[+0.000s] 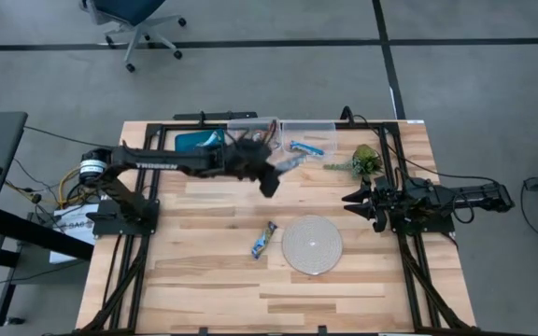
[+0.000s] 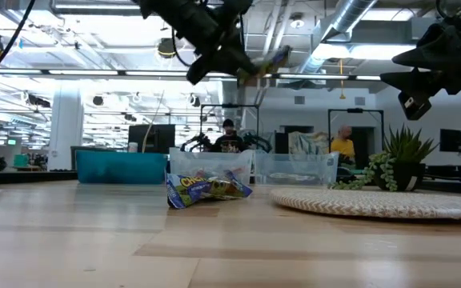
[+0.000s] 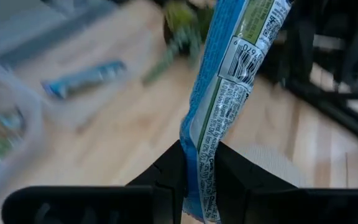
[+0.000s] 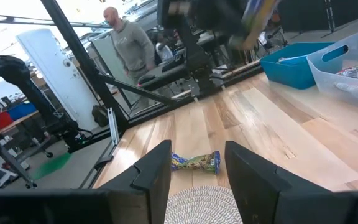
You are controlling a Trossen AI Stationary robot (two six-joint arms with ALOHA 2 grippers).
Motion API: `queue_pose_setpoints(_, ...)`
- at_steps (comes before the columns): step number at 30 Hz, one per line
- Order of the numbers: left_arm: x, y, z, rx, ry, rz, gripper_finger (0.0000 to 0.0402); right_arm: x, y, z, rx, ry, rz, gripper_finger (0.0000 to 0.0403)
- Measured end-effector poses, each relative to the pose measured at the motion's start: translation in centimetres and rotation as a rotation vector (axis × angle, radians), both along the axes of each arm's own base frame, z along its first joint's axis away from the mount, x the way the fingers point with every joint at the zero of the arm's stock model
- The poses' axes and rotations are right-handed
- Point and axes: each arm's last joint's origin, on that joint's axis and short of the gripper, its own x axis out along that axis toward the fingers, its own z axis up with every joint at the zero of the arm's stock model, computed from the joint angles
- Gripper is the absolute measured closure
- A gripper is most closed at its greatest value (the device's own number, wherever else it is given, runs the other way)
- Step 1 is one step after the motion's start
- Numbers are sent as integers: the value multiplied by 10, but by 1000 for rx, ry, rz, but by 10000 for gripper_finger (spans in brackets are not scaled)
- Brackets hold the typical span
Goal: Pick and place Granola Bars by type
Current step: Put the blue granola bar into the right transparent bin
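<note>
The left pincer (image 3: 199, 163), clenched on a blue-and-white granola bar (image 3: 229, 93) whose long axis runs straight out from its fingers, hangs just beside the clear bins (image 1: 308, 131) at the bench's far edge.

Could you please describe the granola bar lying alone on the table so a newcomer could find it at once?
Start at the round woven grey mat on the wooden table. Just to its left in the high view lies a crinkly blue-edged multicoloured granola bar. It alone rests on bare wood near the mat, away from the bins.
</note>
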Motion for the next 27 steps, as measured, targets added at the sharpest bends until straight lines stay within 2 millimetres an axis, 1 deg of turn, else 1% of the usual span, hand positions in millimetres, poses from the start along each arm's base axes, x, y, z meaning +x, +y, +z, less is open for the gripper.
queue_pose_setpoints(5,5,27,24,47,-38,51,345,0,0,0,0,1,0,260)
queue_pose_setpoints(12,30,65,37,127,19,72,345,0,0,0,0,0,0,261)
queue_pose_setpoints(20,59,109,41,166,80,95,345,0,0,0,0,0,0,259)
queue_pose_setpoints(23,70,123,38,176,123,94,345,0,0,0,0,0,0,260)
queue_pose_setpoints(27,82,135,30,188,195,71,345,0,0,0,0,0,1,262)
